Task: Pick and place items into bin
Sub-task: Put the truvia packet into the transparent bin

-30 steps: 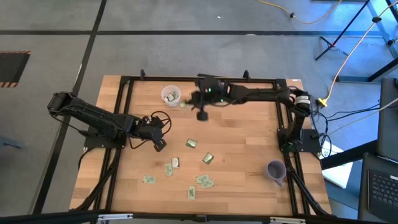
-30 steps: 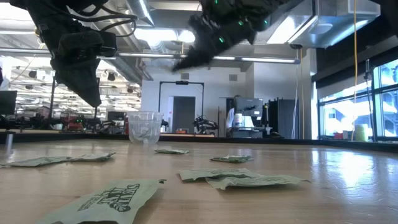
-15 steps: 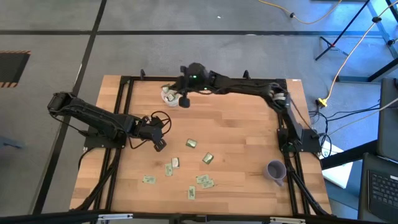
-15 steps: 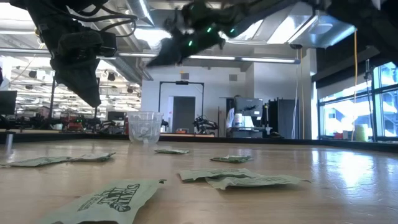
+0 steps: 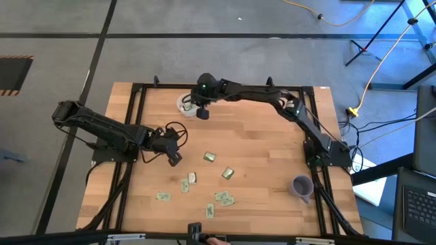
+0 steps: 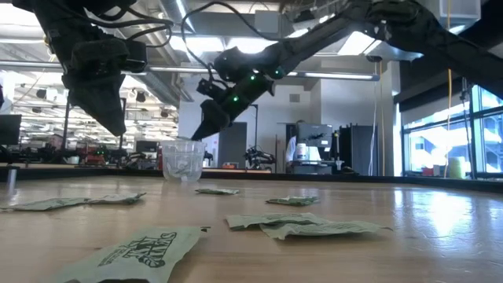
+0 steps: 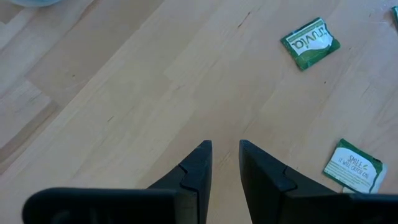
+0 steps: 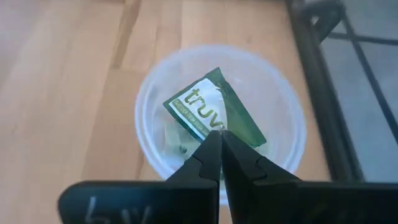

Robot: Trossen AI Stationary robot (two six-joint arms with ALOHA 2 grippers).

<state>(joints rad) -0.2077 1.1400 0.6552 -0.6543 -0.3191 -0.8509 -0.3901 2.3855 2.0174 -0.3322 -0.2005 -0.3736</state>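
Note:
The bin, a clear round cup (image 5: 184, 103) (image 6: 182, 161) (image 8: 149, 99), stands at the back left of the table. My right gripper (image 5: 199, 111) (image 6: 196, 135) (image 8: 221, 135) hangs just over its rim, shut on a green and white packet (image 8: 214, 115) that dangles above the cup's opening. Several more packets lie on the front half of the table (image 5: 210, 157) (image 5: 227, 173) (image 5: 224, 199) (image 6: 302, 226). My left gripper (image 5: 175, 158) (image 6: 116, 126) (image 7: 225, 148) hovers above bare wood left of centre, slightly open with nothing between its fingers. Two packets (image 7: 310, 42) (image 7: 354, 167) lie ahead of it.
A purple cup (image 5: 302, 186) stands near the table's front right corner. A black frame (image 5: 143, 87) runs along the table's edges, close behind the clear cup. Bare wood lies between the clear cup and the scattered packets.
The right arm has swung left from the table's back middle and come down over the clear cup, carrying the packet. The left arm has not moved.

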